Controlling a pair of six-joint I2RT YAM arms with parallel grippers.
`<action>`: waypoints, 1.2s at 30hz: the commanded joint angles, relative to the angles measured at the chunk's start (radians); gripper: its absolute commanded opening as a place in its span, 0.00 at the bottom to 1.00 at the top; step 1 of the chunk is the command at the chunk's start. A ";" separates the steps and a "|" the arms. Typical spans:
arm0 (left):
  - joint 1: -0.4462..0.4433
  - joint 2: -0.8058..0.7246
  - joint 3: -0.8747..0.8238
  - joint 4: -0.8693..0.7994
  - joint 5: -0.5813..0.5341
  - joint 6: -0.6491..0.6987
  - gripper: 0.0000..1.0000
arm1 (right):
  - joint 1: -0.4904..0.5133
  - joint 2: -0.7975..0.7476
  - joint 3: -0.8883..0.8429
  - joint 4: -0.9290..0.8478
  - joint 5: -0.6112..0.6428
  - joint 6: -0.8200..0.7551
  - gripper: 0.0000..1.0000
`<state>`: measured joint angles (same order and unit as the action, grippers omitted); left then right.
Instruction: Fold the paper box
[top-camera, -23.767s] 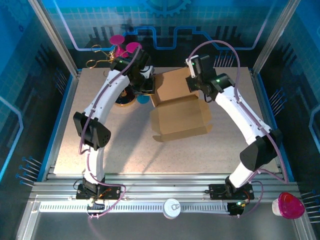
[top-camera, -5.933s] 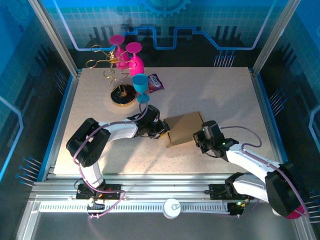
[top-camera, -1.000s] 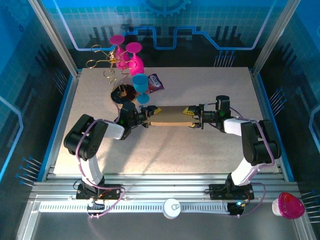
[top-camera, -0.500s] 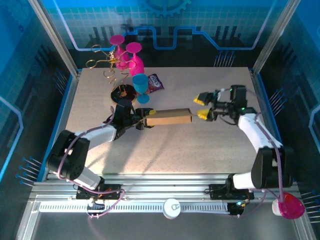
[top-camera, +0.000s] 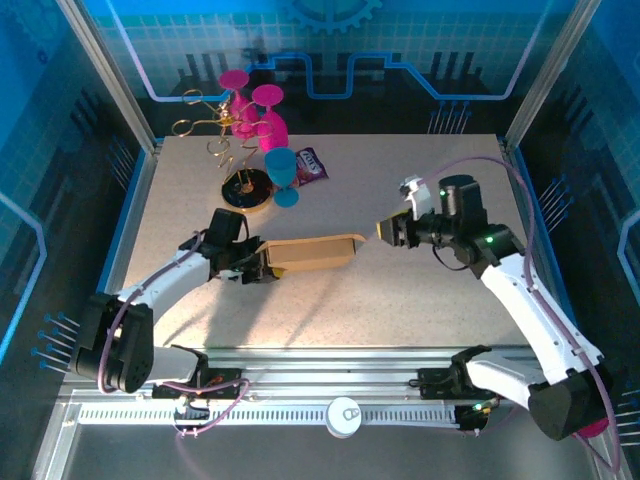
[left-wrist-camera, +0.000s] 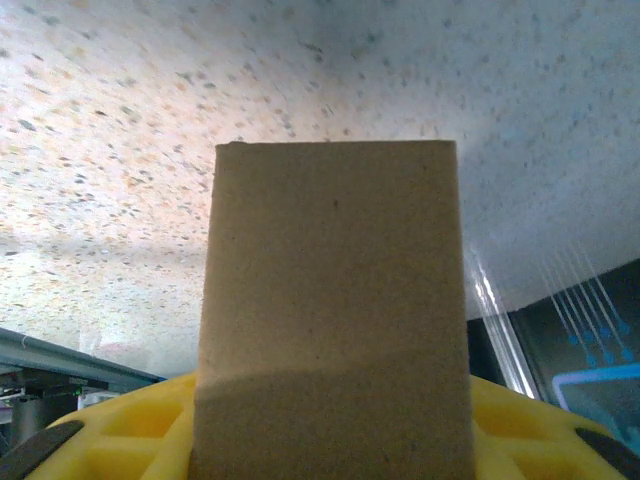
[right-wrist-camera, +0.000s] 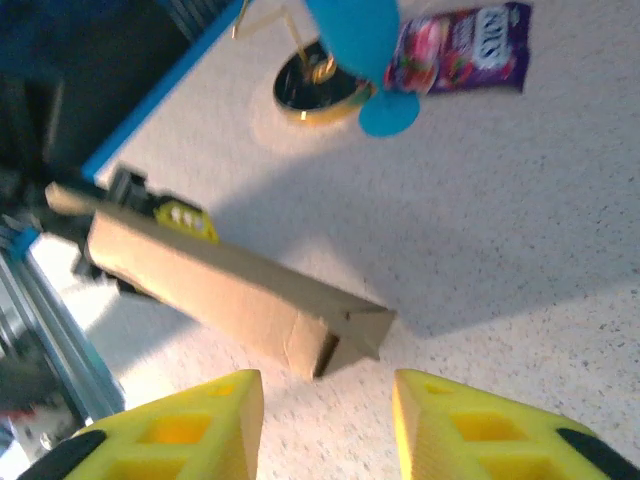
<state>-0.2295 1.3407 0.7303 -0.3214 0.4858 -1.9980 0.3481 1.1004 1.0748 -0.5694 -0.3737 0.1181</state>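
The paper box (top-camera: 315, 252) was held, long and partly folded, above the table (top-camera: 428, 168), on the near side of the blue cup (top-camera: 281, 168) and a little to its right. The left gripper (top-camera: 263, 263), near and left of the blue cup, was clamped on the box's left end, with cardboard filling the gap between its yellow fingers (left-wrist-camera: 120, 440). The right gripper (top-camera: 388, 232), well right of the blue cup, stood apart from the box with its jaws parted and nothing between them.
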 joint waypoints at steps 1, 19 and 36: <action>0.023 -0.007 0.015 -0.077 0.020 -0.029 0.27 | 0.037 0.055 0.023 -0.067 0.018 -0.220 0.38; 0.071 0.027 -0.011 -0.069 0.037 0.004 0.27 | 0.147 0.365 0.216 -0.174 0.130 -0.326 0.46; 0.071 0.042 -0.012 -0.062 0.041 0.008 0.27 | 0.183 0.508 0.315 -0.182 0.120 -0.298 0.25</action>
<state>-0.1661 1.3632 0.7303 -0.3676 0.5064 -1.9911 0.5171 1.6054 1.3525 -0.7258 -0.2584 -0.1822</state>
